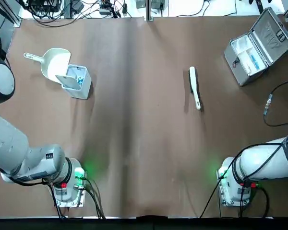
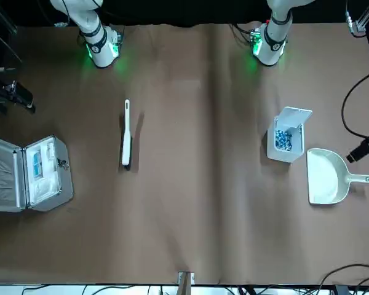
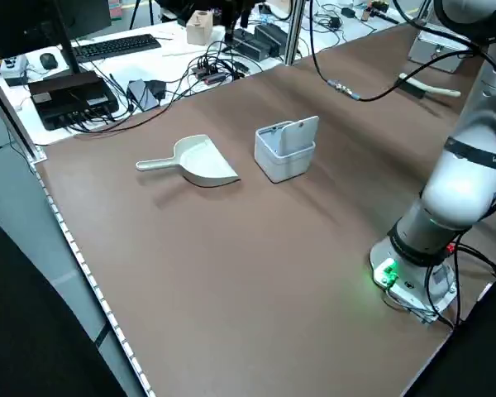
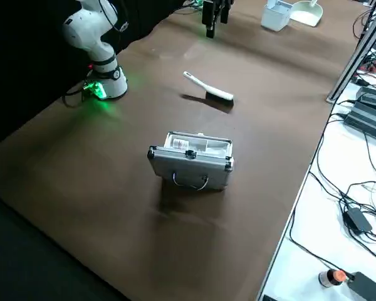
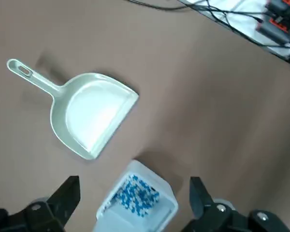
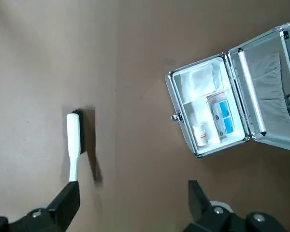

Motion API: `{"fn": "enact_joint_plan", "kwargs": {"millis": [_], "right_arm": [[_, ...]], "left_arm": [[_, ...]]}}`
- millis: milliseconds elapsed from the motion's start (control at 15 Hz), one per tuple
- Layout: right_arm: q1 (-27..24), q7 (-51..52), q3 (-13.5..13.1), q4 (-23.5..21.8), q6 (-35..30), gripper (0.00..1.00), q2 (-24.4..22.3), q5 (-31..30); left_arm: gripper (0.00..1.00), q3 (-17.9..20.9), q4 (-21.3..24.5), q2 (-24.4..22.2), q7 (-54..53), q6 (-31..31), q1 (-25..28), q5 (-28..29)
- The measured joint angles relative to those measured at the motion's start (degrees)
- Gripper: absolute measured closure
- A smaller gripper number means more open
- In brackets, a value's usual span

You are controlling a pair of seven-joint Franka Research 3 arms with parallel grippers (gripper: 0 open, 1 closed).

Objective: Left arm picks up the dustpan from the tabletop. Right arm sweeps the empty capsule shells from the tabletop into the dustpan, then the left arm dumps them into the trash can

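Note:
The cream dustpan (image 1: 55,62) lies flat on the table at the far left, its handle pointing to the left edge. The small white trash can (image 1: 77,80) stands just beside its pan mouth with the flap up and blue-white bits inside (image 5: 134,193). No empty capsule shells show on the tabletop. My left gripper (image 5: 133,195) hangs open high above the trash can and dustpan (image 5: 89,113), holding nothing. My right gripper (image 6: 133,195) is open too, held high over the table between the white brush (image 6: 73,140) and the metal case.
The slim white brush (image 1: 195,87) lies right of centre. An open silver metal case (image 1: 259,45) with small boxes sits at the far right. A loose cable (image 1: 273,103) trails along the right edge. Both arm bases (image 1: 67,184) stand at the near edge.

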State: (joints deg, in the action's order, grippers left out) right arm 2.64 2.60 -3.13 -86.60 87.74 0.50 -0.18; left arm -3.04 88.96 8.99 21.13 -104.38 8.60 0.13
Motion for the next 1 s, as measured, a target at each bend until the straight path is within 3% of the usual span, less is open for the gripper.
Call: {"fn": "enact_joint_plan", "kwargs": {"millis": [467, 733, 1000], "right_arm": [[-0.01, 0.00, -0.01, 0.00, 0.05, 0.01, 0.00, 0.00], [0.01, 0.00, 0.02, 0.00, 0.05, 0.01, 0.00, 0.00], [-0.01, 0.00, 0.00, 0.00, 0.06, 0.01, 0.00, 0.00]], "left_arm": [[0.00, -5.05, -3.37, -0.20, -16.41, 3.41, -0.04, -0.37], [0.00, -5.50, -3.43, -1.00, -17.42, 5.64, -4.23, -0.46], [0.00, -5.13, -3.40, -1.68, -17.43, 6.27, -4.81, -0.46]]}}
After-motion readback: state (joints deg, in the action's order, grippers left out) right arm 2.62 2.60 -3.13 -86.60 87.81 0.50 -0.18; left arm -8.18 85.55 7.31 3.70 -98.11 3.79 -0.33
